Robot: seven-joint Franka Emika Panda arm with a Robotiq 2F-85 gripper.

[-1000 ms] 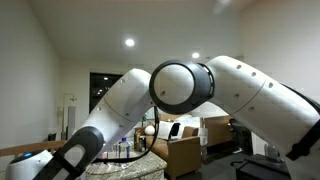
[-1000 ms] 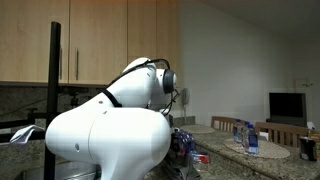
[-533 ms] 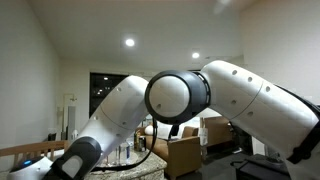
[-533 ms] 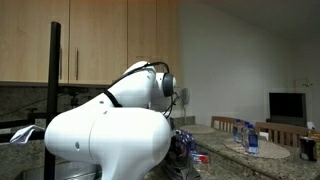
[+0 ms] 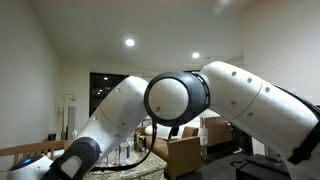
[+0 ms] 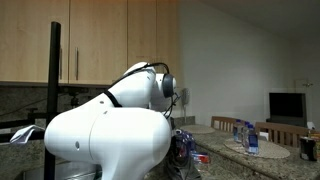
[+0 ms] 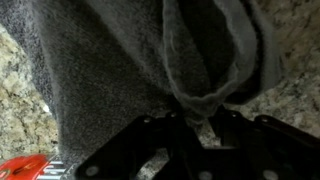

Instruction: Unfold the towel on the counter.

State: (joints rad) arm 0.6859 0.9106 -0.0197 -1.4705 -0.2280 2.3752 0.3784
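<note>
The gripper (image 7: 196, 128) is clamped on a bunched fold of the towel (image 7: 105, 70), which spreads just ahead of it over the counter (image 7: 18, 105) (counter edges unseen).

Ext cams by arm (image 5: 250, 90); wrist atop towel (image 7: 100, 70).

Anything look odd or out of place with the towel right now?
Nothing spilled or damaged. The grey towel is bunched into a pinched ridge at the hand, not flat on the counter. The arm hides the towel in one exterior view and part of it in the other.
</note>
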